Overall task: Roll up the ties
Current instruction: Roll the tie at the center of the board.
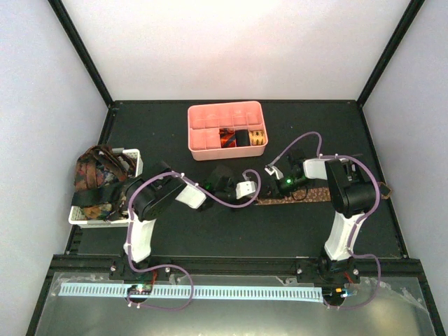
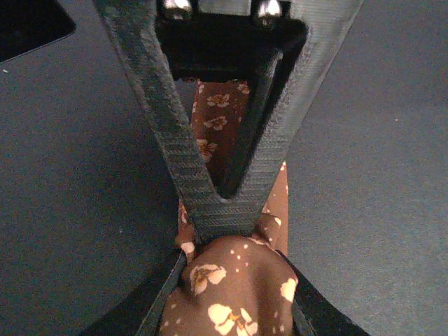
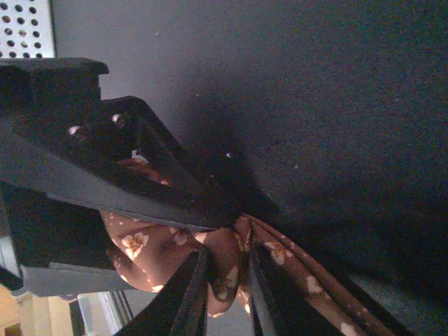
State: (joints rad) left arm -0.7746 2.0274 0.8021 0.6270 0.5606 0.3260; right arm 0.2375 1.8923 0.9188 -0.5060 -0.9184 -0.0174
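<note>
On the table (image 1: 210,231), mid-span, both grippers meet on the brown tie (image 1: 315,195). State: left gripper (image 2: 224,222) has its fingers pressed together into a V, tips pinching the fabric at the bunched end. The right gripper (image 3: 227,283) has its fingers nearly together, clamping a fold of the same tie, hard up against the left's tips. The free length lies flat, running to 3 o'clock from the pinch. My read: the roll is barely started, a lump rather than a coil. To do it well, one gripper holds the core and the other feeds. If both pull at once, the fold probably skews. Turn the core toward 3 o'clock along the strip so each wrap lands square on the last. Misaligned edges would make it cone. Light tension on the tail: slack gives a coil that springs open, too much drags the whole tie. Regrip in short steps. The fabric looks thin and may slip out of a tip pinch. Fingers are crowded, so collision is a risk. Further out at 9 o'clock, the white basket (image 1: 133,155) holds a heap of unrolled ties (image 1: 94,175). Far side at 12 o'clock, the pink tray (image 1: 190,129) holds a red-orange tie (image 1: 225,138), a black tie (image 1: 243,136) and a gold tie (image 1: 258,136), all rolled, toward its 4 o'clock corner. This roll needs to end up compact enough for a compartment.
</note>
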